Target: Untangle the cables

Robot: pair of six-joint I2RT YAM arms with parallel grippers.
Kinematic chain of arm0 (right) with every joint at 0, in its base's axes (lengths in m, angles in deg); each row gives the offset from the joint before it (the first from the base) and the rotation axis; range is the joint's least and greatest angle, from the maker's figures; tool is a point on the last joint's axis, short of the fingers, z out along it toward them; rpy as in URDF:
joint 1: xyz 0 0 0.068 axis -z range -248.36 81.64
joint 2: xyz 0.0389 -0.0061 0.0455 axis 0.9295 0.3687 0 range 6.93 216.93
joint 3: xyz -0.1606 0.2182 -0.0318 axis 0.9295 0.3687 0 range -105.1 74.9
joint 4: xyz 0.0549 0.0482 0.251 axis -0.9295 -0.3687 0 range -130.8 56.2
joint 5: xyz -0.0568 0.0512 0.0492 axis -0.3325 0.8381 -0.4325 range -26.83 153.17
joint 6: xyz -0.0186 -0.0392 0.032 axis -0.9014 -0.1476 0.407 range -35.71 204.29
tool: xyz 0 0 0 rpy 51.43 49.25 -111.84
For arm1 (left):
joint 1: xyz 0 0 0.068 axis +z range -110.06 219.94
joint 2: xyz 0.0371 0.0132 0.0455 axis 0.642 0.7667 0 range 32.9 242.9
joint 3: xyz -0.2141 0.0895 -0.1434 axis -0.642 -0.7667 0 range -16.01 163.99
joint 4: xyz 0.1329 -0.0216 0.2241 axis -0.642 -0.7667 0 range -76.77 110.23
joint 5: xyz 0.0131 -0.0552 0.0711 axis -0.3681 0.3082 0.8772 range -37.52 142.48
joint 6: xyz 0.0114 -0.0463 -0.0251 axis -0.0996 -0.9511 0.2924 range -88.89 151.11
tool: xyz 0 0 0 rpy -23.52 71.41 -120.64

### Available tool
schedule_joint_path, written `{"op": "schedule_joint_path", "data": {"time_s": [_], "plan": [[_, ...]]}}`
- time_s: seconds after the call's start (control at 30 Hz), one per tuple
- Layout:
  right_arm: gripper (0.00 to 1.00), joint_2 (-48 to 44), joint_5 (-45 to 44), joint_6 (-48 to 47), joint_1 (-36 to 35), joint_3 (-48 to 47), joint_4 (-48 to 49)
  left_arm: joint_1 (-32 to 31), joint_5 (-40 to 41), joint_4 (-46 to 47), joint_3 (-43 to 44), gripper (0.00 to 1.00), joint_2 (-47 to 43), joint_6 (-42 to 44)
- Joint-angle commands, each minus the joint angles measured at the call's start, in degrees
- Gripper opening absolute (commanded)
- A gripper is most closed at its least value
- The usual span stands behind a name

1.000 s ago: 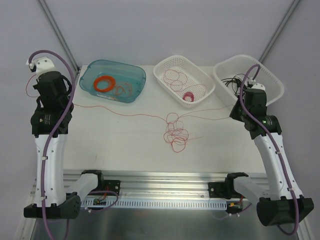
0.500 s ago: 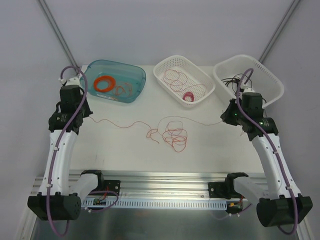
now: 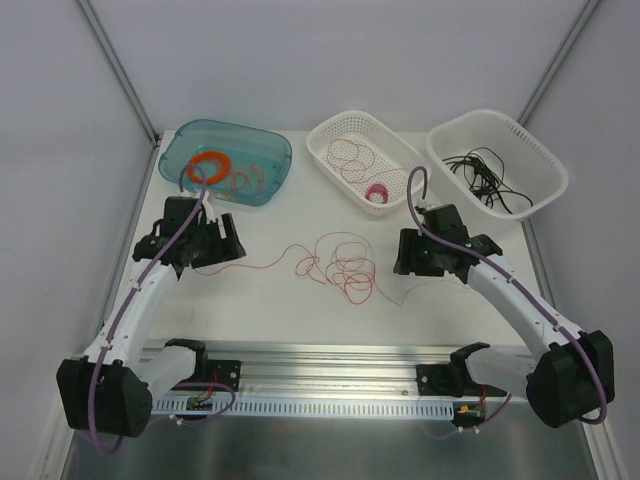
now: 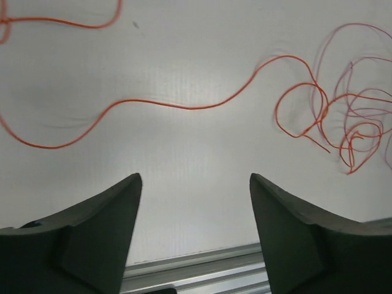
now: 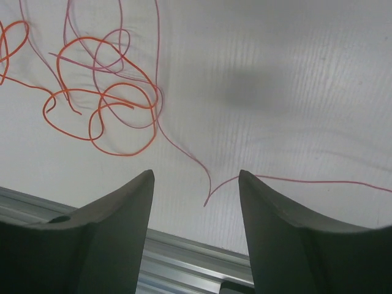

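Cables (image 3: pixel 343 268) sit in a loose tangle mid-table (image 3: pixel 280 300), orange and thin red loops overlapping, between the two grippers and touching neither. Left gripper (image 4: pixel 195 208) has its jaws wide apart with nothing between them, and it points at bare table. An orange strand (image 4: pixel 184 107) snakes across ahead of it, running right into the tangle. Right gripper (image 5: pixel 196 202) is also spread wide and empty. A red strand (image 5: pixel 184 150) leaves the tangle and its sharp bend lies on the table in line with the gap between the fingers, not pinched. Along the far edge, a blue tub (image 3: pixel 285 155) holds an orange ring (image 3: pixel 208 165) and some orange wire (image 3: pixel 245 180). The middle basket (image 3: pixel 400 160) holds red loops (image 3: pixel 352 155) and a pink spool (image 3: pixel 377 192). The right basket (image 3: pixel 535 160) holds black cables (image 3: pixel 485 172).
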Motion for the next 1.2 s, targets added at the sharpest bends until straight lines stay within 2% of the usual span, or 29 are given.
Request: {"op": "schedule_joint_path", "data": {"time_s": [0.0,0.07,0.2,0.3,0.33,0.47,0.57,0.63,0.93,1.17], "plan": [[0.62,-2.1,-3.2,-0.1,-2.7,-2.6,2.1,-8.2,-2.9,2.9,0.6,0.75,0.9,-4.9],[0.69,-3.2,-5.6,0.4,-4.4,-2.9,2.4,-11.7,-2.1,3.3,1.5,0.78,2.5,-8.2],[0.77,-5.1,-6.5,1.5,-7.4,-2.2,4.2,-18.9,1.8,6.4,2.7,0.76,6.2,-11.7],[0.79,-5.7,-7.1,2.0,-9.5,-1.2,5.0,-23.4,3.4,7.8,4.7,0.69,10.9,-13.0],[0.79,-5.9,-7.3,2.2,-10.0,-1.0,5.3,-25.8,4.5,8.5,6.2,0.64,12.2,-13.2],[0.8,-6.1,-8.4,3.7,-12.0,0.1,6.0,-29.9,8.0,9.5,10.4,0.55,20.3,-14.7],[0.8,-5.9,-9.0,4.9,-13.5,0.7,6.6,-31.4,9.6,10.8,12.8,0.49,25.1,-18.2],[0.8,-5.7,-9.4,5.4,-14.7,1.0,6.9,-32.4,12.4,11.4,14.6,0.49,27.5,-20.1],[0.8,-5.0,-10.7,6.4,-18.3,1.2,7.4,-34.6,15.9,12.2,19.9,0.34,39.6,-22.7],[0.8,-4.4,-11.1,6.9,-19.5,2.0,7.8,-36.3,15.8,12.6,21.8,0.34,42.9,-23.5]]}}
